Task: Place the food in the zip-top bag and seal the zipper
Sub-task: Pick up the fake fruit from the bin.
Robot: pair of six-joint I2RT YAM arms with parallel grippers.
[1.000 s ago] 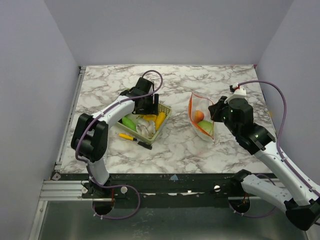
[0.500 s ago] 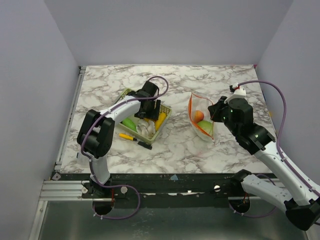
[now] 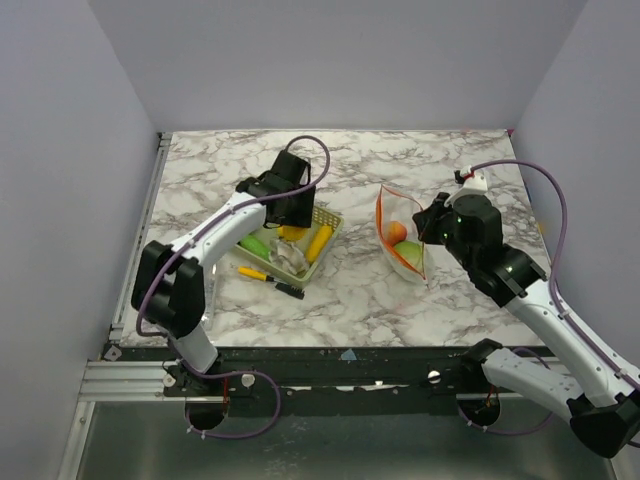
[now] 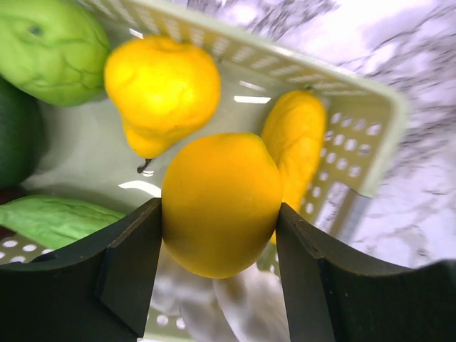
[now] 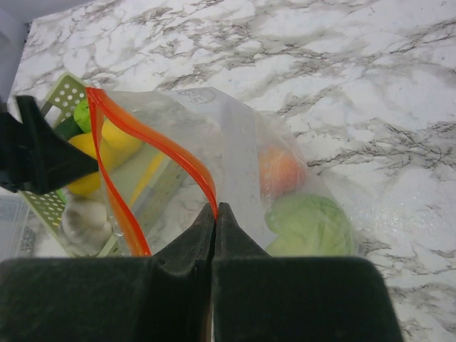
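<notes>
My left gripper (image 4: 219, 235) is shut on a round yellow toy fruit (image 4: 221, 203) and holds it just above the pale green basket (image 4: 370, 142); in the top view the gripper (image 3: 290, 208) is over the basket's far corner. Other food lies in the basket: a yellow piece (image 4: 162, 89), a long yellow piece (image 4: 299, 153), a light green piece (image 4: 53, 46) and a dark green piece (image 4: 14, 135). My right gripper (image 5: 216, 208) is shut on the orange-red zipper (image 5: 182, 160) of the clear zip-top bag (image 3: 400, 240), which stands open. Inside it are a red-orange piece (image 5: 281, 171) and a light green piece (image 5: 310, 224).
A yellow-and-black brush (image 3: 270, 280) lies on the marble table (image 3: 350, 290) in front of the basket (image 3: 330, 222). A whitish piece (image 3: 292, 257) sits at the basket's near end. Grey walls close in the left, back and right.
My left gripper has closed on the round yellow fruit and lifted toward the basket's far corner. The right gripper still holds the zipper, barely moved.
</notes>
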